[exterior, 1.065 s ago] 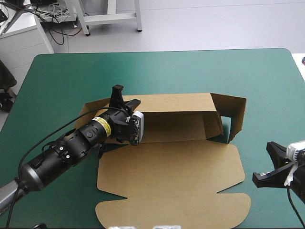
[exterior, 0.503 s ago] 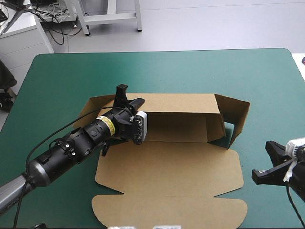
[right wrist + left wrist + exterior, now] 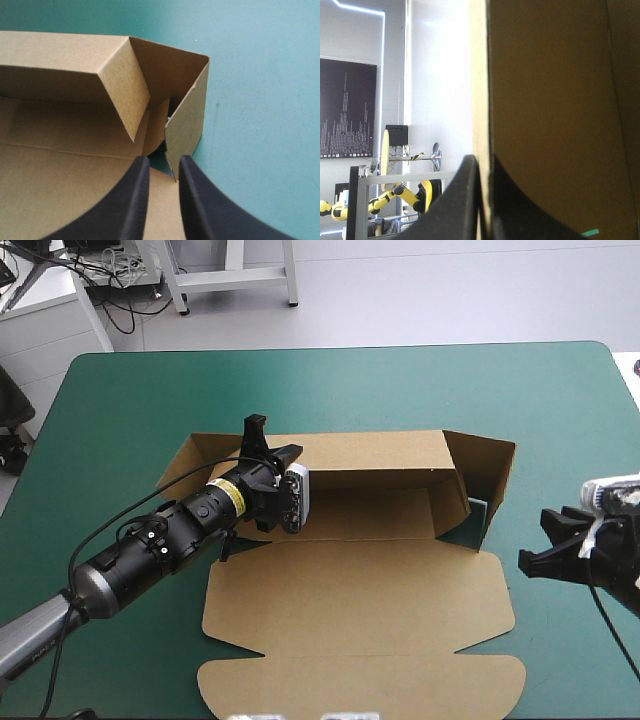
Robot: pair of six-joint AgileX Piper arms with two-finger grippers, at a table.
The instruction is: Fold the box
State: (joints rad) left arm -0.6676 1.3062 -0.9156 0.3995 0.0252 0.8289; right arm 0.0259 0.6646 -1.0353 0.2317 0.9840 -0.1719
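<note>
**While its far wall stands raised, the box lies mid-desk in the left gripper's pinch**

Where the brown board has been lifted, the box (image 3: 360,590) has a long far wall (image 3: 370,452) and, at its right end, an end flap (image 3: 492,480) that stands up and bends round the corner. The rest of the sheet lies flat on the teal-green desk (image 3: 350,380), spreading from the wall toward the near edge and ending in a rounded panel. A little of the cover shows through the gap at the right-hand corner. The box sits about in the middle of the desk, well apart from the far edge.

The left gripper (image 3: 272,440) is at the left end of the far wall. In the left wrist view its black fingers are all but closed, with the top edge of the board pinched between them.

The right gripper (image 3: 162,162) hangs just beside the box's right side and points at the end flap. Its fingers stand a narrow gap apart and have hold of nothing.
</note>
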